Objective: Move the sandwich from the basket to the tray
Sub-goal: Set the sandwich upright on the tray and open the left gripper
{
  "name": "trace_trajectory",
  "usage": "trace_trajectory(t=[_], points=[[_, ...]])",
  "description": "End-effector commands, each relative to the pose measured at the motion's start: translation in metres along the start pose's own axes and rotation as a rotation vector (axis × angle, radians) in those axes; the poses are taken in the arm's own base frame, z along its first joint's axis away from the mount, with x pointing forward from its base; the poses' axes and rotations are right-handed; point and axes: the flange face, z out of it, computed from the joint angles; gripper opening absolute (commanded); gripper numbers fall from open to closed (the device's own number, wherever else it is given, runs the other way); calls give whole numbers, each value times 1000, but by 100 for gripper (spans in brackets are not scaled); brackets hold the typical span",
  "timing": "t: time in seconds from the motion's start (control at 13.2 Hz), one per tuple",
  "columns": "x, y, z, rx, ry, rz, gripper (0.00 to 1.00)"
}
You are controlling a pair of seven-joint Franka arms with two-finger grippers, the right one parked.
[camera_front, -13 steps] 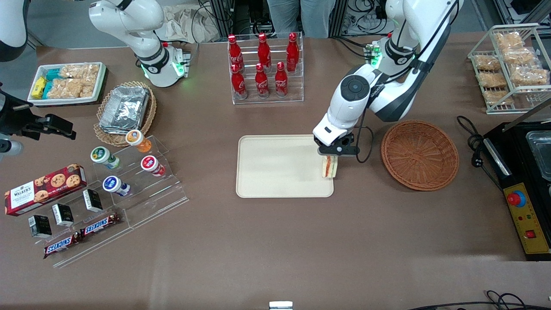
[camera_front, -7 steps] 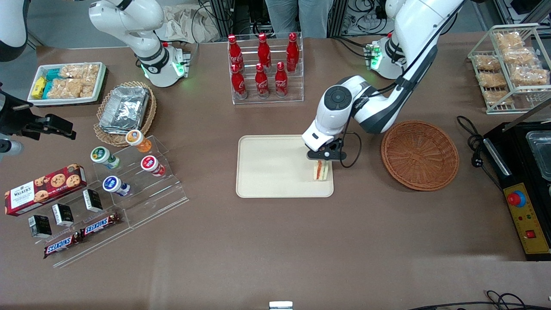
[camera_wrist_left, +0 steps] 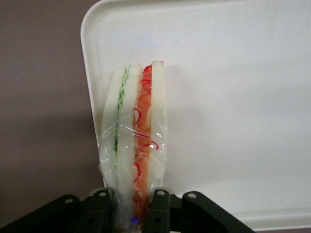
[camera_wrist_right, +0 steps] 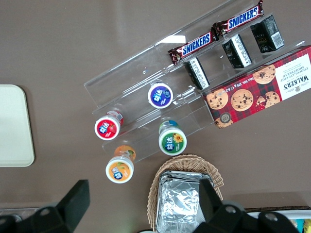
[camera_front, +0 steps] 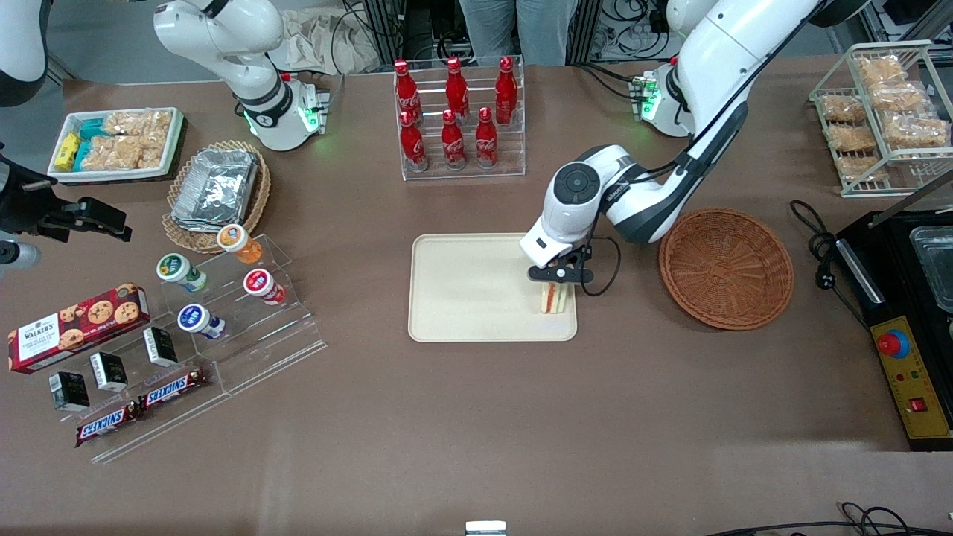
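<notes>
Brown table [camera_front: 476, 417] under me, w/ cable clutter and someone's legs [camera_front: 519, 30] at the edge farthest from the front cam. My gripper [camera_front: 553, 278] is over the tray [camera_front: 469, 298], at its end nearest the basket [camera_front: 726, 268], jaws clamped tight on the sandwich [camera_front: 553, 298]; in my wrist cam the fingers [camera_wrist_left: 158, 208] pinch its wrapped lower end, bread slices upright, red and green filling showing at the cut edge. Sandwich sits low over the tray near its corner; can't tell if it's touching the surface yet. Rest of the tray is bare cream plastic. The basket has nothing in it, just beside the tray toward my end of the table. Farther from the cam than the tray, a clear rack [camera_front: 461, 160] holds six red bottles [camera_front: 450, 138]. Toward the parked arm's end: tan basket [camera_front: 179, 223] w/ foil containers [camera_front: 216, 186], white tray [camera_front: 56, 173] of snack packs [camera_front: 130, 141], clear stepped stand [camera_front: 223, 357] w/ small cups [camera_front: 257, 286], black boxes and Snickers bars [camera_front: 171, 387], plus a cookie box [camera_front: 74, 327]. At my end: wire rack [camera_front: 819, 104] of snack bags [camera_front: 901, 97], and a black unit [camera_front: 878, 298] w/ a red button.
</notes>
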Motion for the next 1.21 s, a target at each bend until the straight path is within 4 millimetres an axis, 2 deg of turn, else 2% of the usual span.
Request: trace_trajectory(t=[0.0, 0.08, 0.23, 0.3, 0.91, 1.06, 1.14], points=[[5, 5, 6, 8, 20, -18, 0], [5, 5, 6, 7, 19, -17, 19], [6, 5, 10, 5, 11, -16, 88], [5, 6, 11, 3, 8, -16, 100], [7, 6, 7, 2, 14, -23, 100], [11, 3, 0, 0, 26, -40, 100], [13, 3, -9, 4, 44, -72, 100]])
